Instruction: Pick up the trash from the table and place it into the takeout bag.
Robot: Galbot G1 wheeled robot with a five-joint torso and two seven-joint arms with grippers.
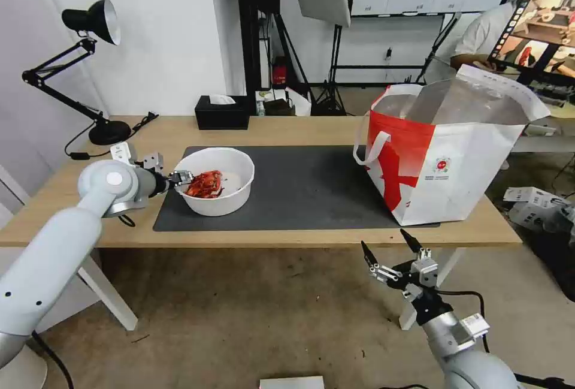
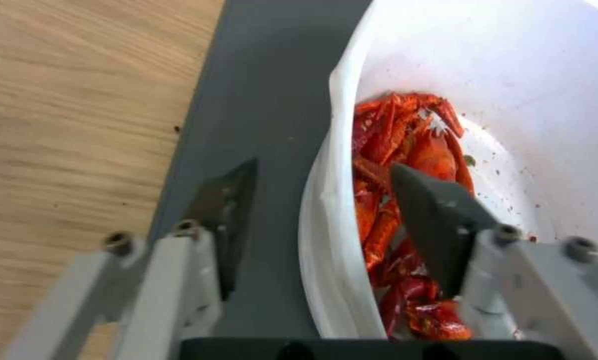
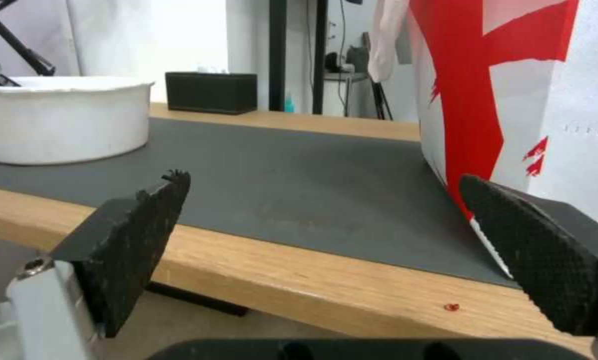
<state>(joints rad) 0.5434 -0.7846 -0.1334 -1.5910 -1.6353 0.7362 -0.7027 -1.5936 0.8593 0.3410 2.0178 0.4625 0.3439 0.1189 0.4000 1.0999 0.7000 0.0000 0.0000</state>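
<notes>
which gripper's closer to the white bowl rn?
Left. The left gripper is open, straddling the near rim of the white bowl, one finger inside over the red scraps. The right gripper is held open in front of the table's front edge, nearer the takeout bag.

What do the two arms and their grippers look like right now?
Both arms are smooth pale grey-white tubes with rounded joint housings and dark wrist sections. The left gripper has light grey linkage bars with bolts and dark, pointed fingertips. The right gripper has the same linkages, black textured pads, and a black cable trailing from its wrist.
</notes>
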